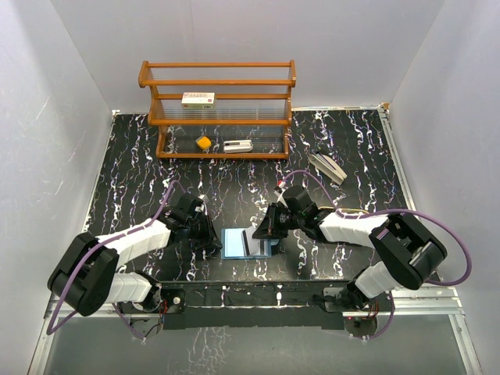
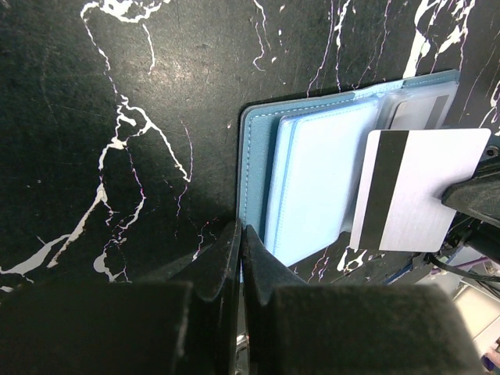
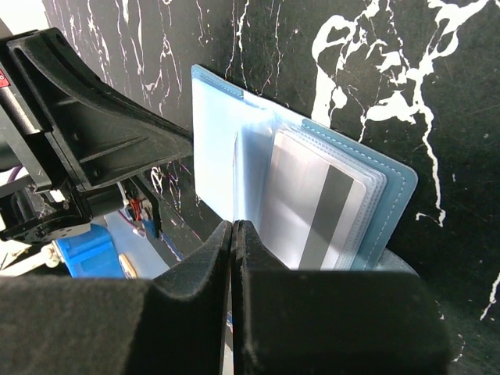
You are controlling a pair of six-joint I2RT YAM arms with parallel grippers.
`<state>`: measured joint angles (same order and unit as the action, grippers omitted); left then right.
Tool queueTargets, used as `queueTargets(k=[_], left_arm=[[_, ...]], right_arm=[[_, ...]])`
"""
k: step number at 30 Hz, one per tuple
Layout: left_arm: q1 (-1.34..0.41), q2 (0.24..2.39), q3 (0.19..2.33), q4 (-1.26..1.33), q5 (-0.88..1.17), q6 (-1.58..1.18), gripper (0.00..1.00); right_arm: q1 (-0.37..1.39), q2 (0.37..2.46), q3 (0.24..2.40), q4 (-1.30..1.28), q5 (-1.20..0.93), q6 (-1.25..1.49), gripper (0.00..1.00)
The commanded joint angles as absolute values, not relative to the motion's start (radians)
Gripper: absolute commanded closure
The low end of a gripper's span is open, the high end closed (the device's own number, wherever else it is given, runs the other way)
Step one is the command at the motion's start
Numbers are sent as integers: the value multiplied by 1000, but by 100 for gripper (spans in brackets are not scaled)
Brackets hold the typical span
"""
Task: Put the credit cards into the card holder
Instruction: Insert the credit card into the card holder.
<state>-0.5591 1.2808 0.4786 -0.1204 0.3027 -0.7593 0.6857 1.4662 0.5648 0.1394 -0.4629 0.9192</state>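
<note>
1. Found the card holder (image 2: 258, 156) spread open on the black marbled table (image 2: 117, 94), at the lower middle of the top view, between the 2 arms
2. Saw the left gripper (image 2: 241, 238) with jaws closed tight, tips at the holder's blue cover edge in the lower middle of the left wrist view; could not tell whether pinching that edge or only pressing it down
3. Saw the right gripper (image 3: 234, 230) clamped on a silvery card (image 2: 426, 187) with a dark stripe, grasped by its end at the right edge of the left wrist view, the striped end overlapping the pale sleeves; could not tell whether touching them
4. Spotted 1 stored card (image 3: 312, 207) already behind a clear sleeve, right of centre in the right wrist view
5. Noted the loose cards (image 1: 328, 166) lying well apart from the holder, at the upper right of the top view
6. Judged the step in hand as feeding the silvery card toward a sleeve, with the card not yet seated and more cards left to fetch
7. Reckoned the next move called for lining the card's free edge with a sleeve mouth, sliding it in low and flat with the holder pinned, and releasing only once the pocket gripped the card
</note>
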Motion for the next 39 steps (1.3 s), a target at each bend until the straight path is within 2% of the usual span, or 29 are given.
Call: queueTargets(k=[1, 11, 27, 39], left_arm=[[-556, 1279, 484, -161, 293, -742, 100], [-556, 1273, 506, -139, 293, -769, 100], [-556, 1302, 465, -101, 298, -784, 100], [-556, 1261, 446, -100, 265, -793, 100]], right_arm=[[689, 1474, 567, 212, -462, 922, 100], [689, 1437, 528, 204, -415, 943, 100], [690, 1490, 511, 245, -419, 934, 100], [689, 1450, 541, 146, -370, 879, 100]])
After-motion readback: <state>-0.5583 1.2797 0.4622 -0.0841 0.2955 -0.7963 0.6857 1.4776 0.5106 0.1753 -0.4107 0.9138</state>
